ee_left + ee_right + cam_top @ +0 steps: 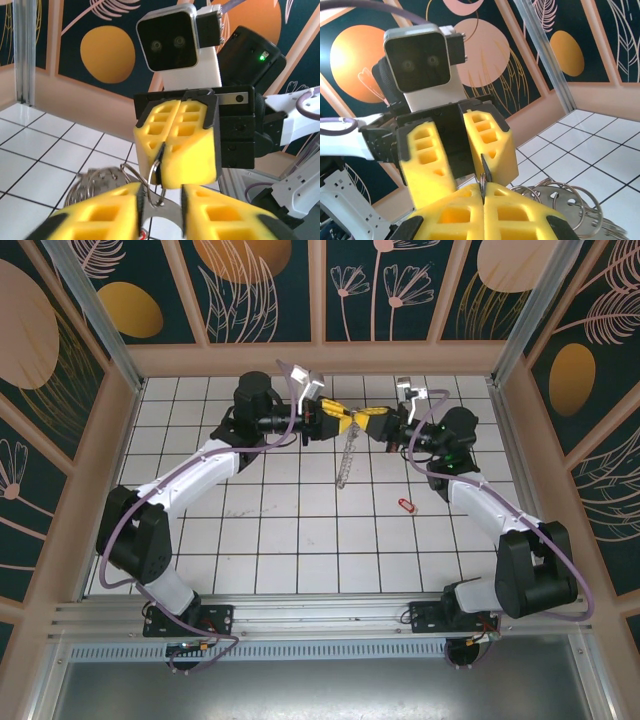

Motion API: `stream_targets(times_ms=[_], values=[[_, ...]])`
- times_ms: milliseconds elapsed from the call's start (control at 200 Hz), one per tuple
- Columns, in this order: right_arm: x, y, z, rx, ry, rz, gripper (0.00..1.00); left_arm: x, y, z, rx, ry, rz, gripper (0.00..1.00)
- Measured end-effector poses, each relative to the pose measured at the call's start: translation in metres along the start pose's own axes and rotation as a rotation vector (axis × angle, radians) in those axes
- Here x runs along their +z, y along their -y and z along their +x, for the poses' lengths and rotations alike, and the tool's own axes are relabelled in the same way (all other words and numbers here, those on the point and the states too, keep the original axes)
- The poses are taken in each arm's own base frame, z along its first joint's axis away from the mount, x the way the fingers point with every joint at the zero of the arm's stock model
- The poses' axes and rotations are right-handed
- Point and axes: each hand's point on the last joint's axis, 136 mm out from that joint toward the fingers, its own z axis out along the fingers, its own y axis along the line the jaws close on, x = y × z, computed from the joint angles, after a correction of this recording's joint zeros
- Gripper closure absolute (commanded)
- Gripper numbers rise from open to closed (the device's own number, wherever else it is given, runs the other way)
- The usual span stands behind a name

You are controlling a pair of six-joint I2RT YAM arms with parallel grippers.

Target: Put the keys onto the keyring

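Note:
Both arms meet above the far middle of the table. My right gripper (372,421) (483,192) (162,150) is shut on a thin steel keyring (152,172) (482,179), pinched edge-on between its yellow fingers. A flat silver key (162,212) hangs on that ring through its hole and sits in the gap of my left gripper (338,418) (160,200) (462,172), whose fingers stand apart, open. In the right wrist view the key's edge lies against one left finger. A bunch of further rings and metal keys (97,182) (570,205) (345,465) dangles below the grippers.
A small red object (405,505) lies on the white tiled table (280,540), right of centre, in front of the right arm. Wooden walls and metal posts enclose the table on three sides.

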Motion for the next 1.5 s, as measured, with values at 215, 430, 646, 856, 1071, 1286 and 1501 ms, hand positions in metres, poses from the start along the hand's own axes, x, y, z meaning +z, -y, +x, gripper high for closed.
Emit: stream_targets(times_ms=[215,430,646,856,1071,1286,1501], values=[[-0.001,0.000,-0.007,0.005,0.042,0.009,1.00,-0.010,0.003,-0.001,-0.033,0.070,0.015,0.65],[-0.001,-0.005,-0.014,-0.002,0.069,-0.007,1.00,-0.013,0.008,-0.014,-0.029,0.123,0.037,0.65],[0.004,-0.005,-0.009,0.019,0.060,-0.021,1.00,-0.015,0.017,-0.024,-0.022,0.151,0.075,0.65],[0.005,-0.006,-0.008,0.025,0.061,-0.024,1.00,-0.015,0.019,-0.027,-0.029,0.166,0.092,0.65],[0.005,-0.004,-0.010,0.025,0.070,-0.016,1.00,-0.016,0.018,-0.023,-0.042,0.173,0.089,0.65],[0.002,-0.008,-0.019,0.019,0.138,-0.018,1.00,-0.020,0.022,-0.026,-0.060,0.212,0.103,0.66],[-0.002,-0.023,-0.029,-0.018,0.191,-0.067,1.00,-0.025,0.026,-0.037,-0.092,0.284,0.116,0.67]])
